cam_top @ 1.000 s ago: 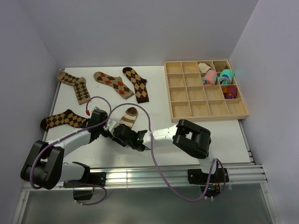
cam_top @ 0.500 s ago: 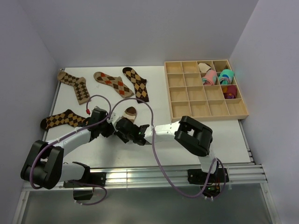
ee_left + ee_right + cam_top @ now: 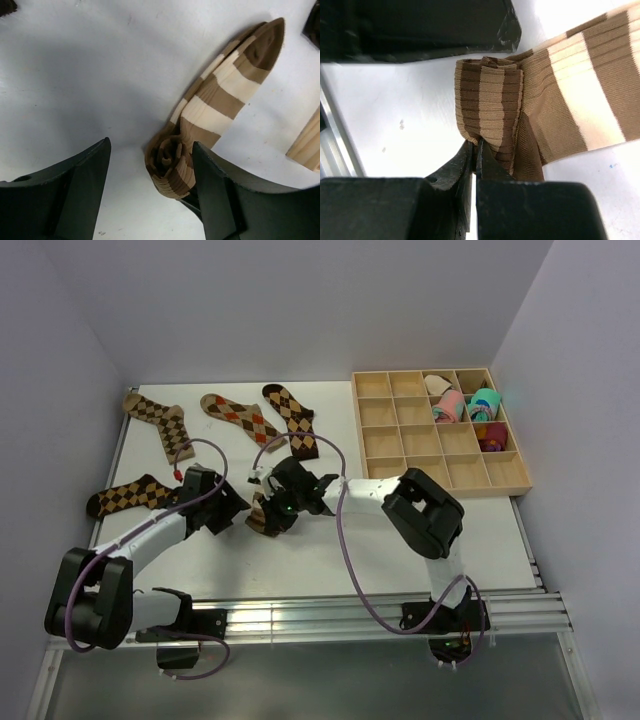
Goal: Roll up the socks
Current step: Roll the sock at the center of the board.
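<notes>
The brown-and-cream striped sock (image 3: 220,95) lies on the white table, its near end wound into a small roll (image 3: 170,167). My right gripper (image 3: 477,147) is shut on the lower edge of that roll (image 3: 487,107). My left gripper (image 3: 152,145) is open, its fingers either side of the roll, the right finger (image 3: 225,190) close against it. In the top view both grippers, left (image 3: 238,508) and right (image 3: 270,512), meet over the striped sock (image 3: 257,521), which is mostly hidden. Several argyle socks lie flat: three at the back (image 3: 160,423) (image 3: 243,420) (image 3: 292,420), one at the left (image 3: 135,497).
A wooden compartment tray (image 3: 385,430) stands at the back right, with pink and teal rolled bundles (image 3: 465,405) in its far right cells. A corner of the tray (image 3: 307,145) shows in the left wrist view. Purple cables loop above both arms.
My left gripper has opened and let go of the sock. My right gripper has shut on the rolled end and turned nearly in place; more of the striped sock is rolled.
</notes>
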You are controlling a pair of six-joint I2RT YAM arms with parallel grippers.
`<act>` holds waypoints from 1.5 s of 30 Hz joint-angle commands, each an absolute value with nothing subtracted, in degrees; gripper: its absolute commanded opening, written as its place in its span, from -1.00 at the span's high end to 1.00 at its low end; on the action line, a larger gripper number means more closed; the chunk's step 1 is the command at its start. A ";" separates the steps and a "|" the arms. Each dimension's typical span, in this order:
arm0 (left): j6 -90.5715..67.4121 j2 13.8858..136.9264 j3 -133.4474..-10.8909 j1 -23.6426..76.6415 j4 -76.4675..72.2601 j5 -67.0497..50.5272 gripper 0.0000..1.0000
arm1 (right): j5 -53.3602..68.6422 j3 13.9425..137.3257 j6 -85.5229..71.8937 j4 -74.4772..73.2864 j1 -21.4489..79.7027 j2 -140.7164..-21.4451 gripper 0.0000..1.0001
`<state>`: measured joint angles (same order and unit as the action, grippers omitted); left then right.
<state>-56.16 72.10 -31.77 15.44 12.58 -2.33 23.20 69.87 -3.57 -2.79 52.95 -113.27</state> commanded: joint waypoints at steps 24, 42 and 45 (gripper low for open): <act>-52.65 87.44 -35.24 15.55 -6.94 -7.82 0.37 | 41.57 87.62 4.30 -37.44 48.34 -125.42 1.00; -49.57 95.27 -39.46 19.69 -9.14 -6.07 0.92 | 45.69 98.35 7.47 -47.72 45.62 -131.48 1.00; -49.57 95.54 -39.55 19.69 -9.58 -6.15 0.91 | 46.49 98.35 7.03 -47.81 45.00 -133.24 1.00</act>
